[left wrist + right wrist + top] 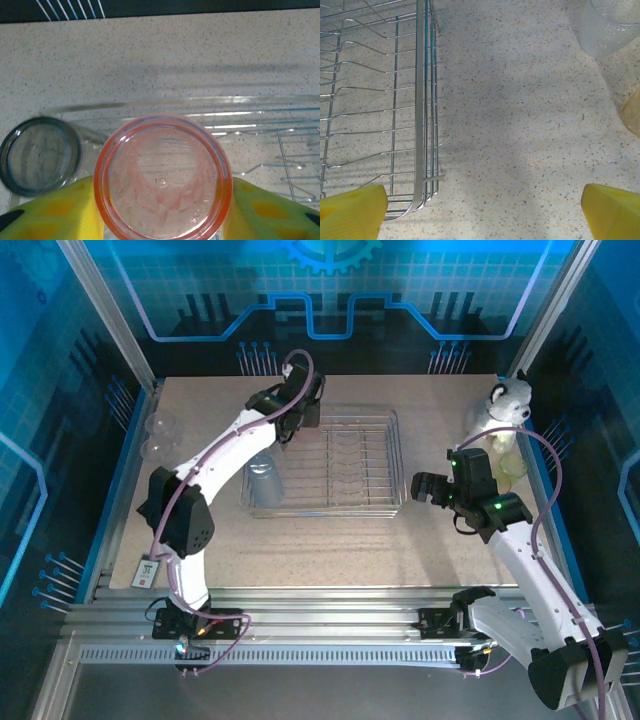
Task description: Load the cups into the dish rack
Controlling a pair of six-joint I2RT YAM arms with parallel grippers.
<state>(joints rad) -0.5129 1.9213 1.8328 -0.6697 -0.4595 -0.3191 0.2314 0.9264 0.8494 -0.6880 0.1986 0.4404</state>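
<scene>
This is a robotics lab test cell. Silver aluminium extrusion posts (105, 305) frame the space. Blue-lit translucent wall panels printed with a gear and circuit lines (330, 285) close it at 12 o'clock. Two white robot arms (225, 455) are bolted to slotted aluminium rails (330, 612) at 6 o'clock, edging a speckled beige tabletop (330, 540).

top: overhead, far | 2 wrists: close, downward | shared: dish rack (398, 462)
</scene>
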